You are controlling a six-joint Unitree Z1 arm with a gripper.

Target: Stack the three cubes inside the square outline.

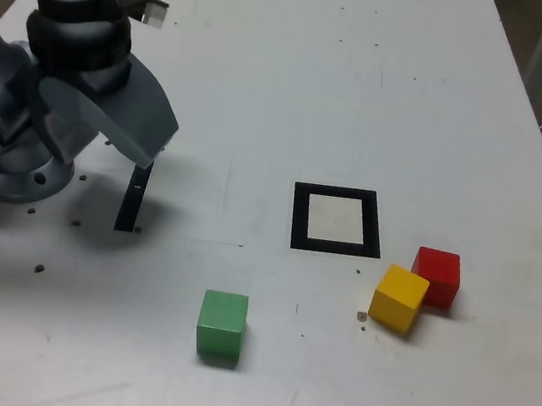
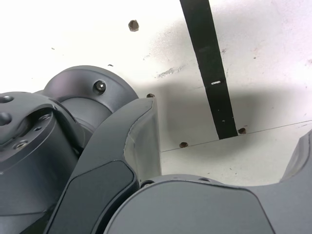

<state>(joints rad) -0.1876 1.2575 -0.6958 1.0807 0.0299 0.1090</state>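
Gripper (image 2: pixel 231 117) jaws stand wide apart with nothing between them, presumably so that a cube can enter without being knocked. We take the square outline (image 1: pixel 301 216) as our clock centre in the exterior view. Arm (image 1: pixel 78 35) and gripper lie towards ten o'clock, near the black strip (image 1: pixel 131 206) at nine, where they leave the cubes unobstructed. Green cube (image 1: pixel 221 326): seven o'clock, well apart from its fellows (a convenient first pick, we judge). Red cube (image 1: pixel 440 277): four o'clock. Yellow cube (image 1: pixel 398 299): between four and five, askew beside the red (whether they touch, we cannot tell); that closeness may crowd a finger. No cube occupies the outline, so we judge stacking unbegun.
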